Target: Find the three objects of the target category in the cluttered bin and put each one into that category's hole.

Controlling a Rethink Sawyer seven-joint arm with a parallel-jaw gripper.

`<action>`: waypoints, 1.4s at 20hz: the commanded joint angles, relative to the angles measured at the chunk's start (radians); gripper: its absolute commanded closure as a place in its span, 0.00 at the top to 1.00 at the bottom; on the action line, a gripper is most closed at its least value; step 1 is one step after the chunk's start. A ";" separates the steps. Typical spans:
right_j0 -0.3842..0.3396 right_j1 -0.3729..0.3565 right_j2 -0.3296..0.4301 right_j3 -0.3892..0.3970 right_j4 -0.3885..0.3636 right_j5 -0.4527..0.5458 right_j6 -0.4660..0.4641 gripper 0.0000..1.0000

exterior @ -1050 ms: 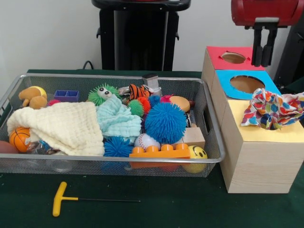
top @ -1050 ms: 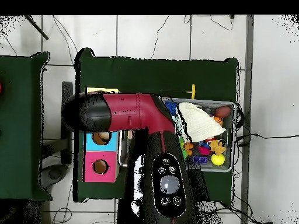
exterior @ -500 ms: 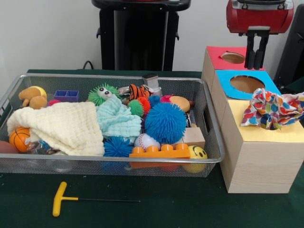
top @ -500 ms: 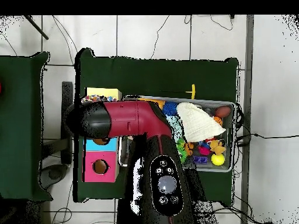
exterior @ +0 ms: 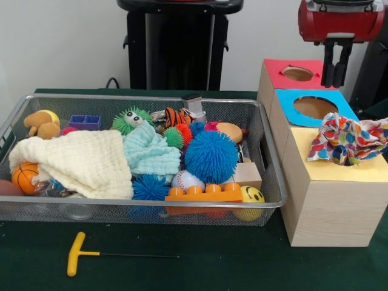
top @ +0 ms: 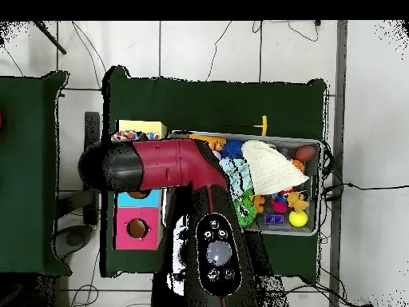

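Observation:
A colourful patterned cloth (exterior: 347, 139) lies crumpled on the yellow top of the wooden box (exterior: 327, 206), hanging over its right edge. In the wire bin (exterior: 267, 182) a cream cloth (exterior: 79, 160) and a mint cloth (exterior: 148, 151) are spread over the toys. My gripper (exterior: 336, 83) hangs above the box's far end, beside the red section's hole (exterior: 297, 73), closed with nothing between its fingers. From overhead, the arm (top: 172, 164) hides part of the box; the cream cloth (top: 272, 168) shows in the bin.
The blue section's hole (exterior: 315, 107) is uncovered. The bin holds a big blue spiky ball (exterior: 211, 156), an orange brick (exterior: 203, 194), a baseball (exterior: 187, 180), a smiley ball (exterior: 250, 197) and other toys. A yellow-handled T tool (exterior: 76, 253) lies in front of the bin.
My gripper swung a little left, then back right, staying above the box's far end. The patterned cloth and the bin's contents have not moved.

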 commanded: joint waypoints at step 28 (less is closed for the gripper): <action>0.033 0.164 0.060 -0.020 -0.016 -0.149 0.058 0.00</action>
